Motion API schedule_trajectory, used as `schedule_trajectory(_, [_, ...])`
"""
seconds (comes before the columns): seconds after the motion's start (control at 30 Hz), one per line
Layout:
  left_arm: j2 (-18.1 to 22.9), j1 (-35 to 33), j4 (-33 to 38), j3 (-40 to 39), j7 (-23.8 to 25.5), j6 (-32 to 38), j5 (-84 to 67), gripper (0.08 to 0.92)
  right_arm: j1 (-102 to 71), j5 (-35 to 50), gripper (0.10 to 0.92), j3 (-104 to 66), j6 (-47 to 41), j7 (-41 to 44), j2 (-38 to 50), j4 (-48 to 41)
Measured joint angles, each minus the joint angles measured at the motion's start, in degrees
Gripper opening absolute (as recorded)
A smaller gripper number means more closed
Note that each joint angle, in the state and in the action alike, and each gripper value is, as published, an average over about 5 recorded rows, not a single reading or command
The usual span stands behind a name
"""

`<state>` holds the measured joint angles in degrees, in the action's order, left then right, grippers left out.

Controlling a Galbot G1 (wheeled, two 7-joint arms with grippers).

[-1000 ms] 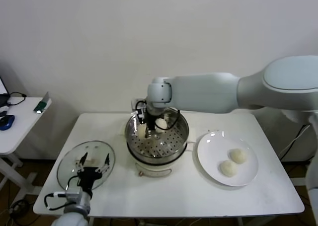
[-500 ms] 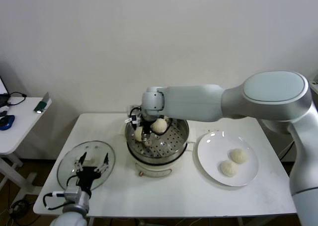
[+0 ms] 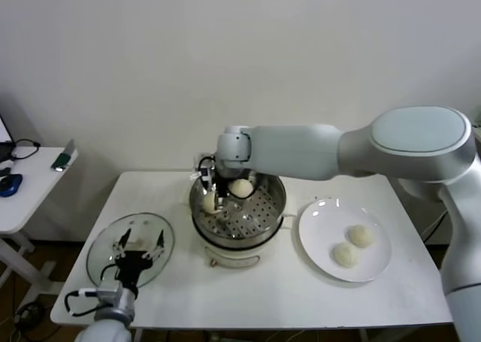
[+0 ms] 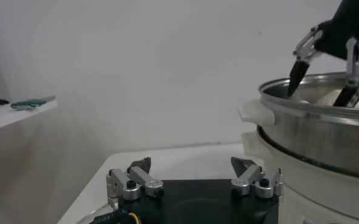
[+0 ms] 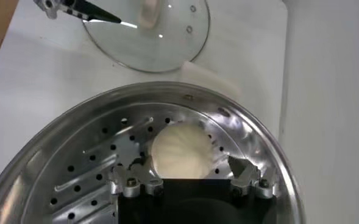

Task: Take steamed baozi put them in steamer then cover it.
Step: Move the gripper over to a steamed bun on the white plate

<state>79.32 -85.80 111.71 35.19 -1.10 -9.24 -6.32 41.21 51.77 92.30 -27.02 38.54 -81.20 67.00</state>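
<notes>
- Though our right gripper (image 3: 213,194) hangs spread wide and empty inside the shiny perforated steel steamer (image 3: 268,204), two cream-white round baozi (image 3: 241,187) sit beside its fingers — lifting carelessly could nudge them.
- Two remain on the flat white plate (image 3: 316,233).
- Our left gripper (image 3: 140,244) waits open over the round glass cover (image 3: 101,249) — a skewed grasp might tip it.

In the head view the right gripper (image 3: 212,192) partly hides one baozi (image 3: 209,204) at the steamer's (image 3: 259,220) rim, the picture's edge cuts the left arm, and the cover's (image 3: 105,244) handle lies behind the left gripper (image 3: 140,245).
</notes>
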Motion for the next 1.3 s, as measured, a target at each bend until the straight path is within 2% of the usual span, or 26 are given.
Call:
schedule_trajectory(0.4, [-0.4, 0.4, 0.8, 0.2, 0.4, -1.0, -0.1, 0.823, 16.6, 2.8, 0.823, 10.3, 4.1, 7.0, 15.8, 12.5])
schedule_trajectory(0.7, [-0.3, 0.5, 1.0, 0.4, 0.4, -1.2, -0.2, 0.823, 22.8, -2.2, 0.823, 21.3, 6.3, 8.3, 29.0, 21.5])
schedule_trajectory(1.3, [0.2, -0.8, 1.1, 1.1, 0.4, -0.9, 0.0, 0.823, 7.5, -16.2, 0.823, 18.4, 4.0, 4.2, 41.1, 22.1])
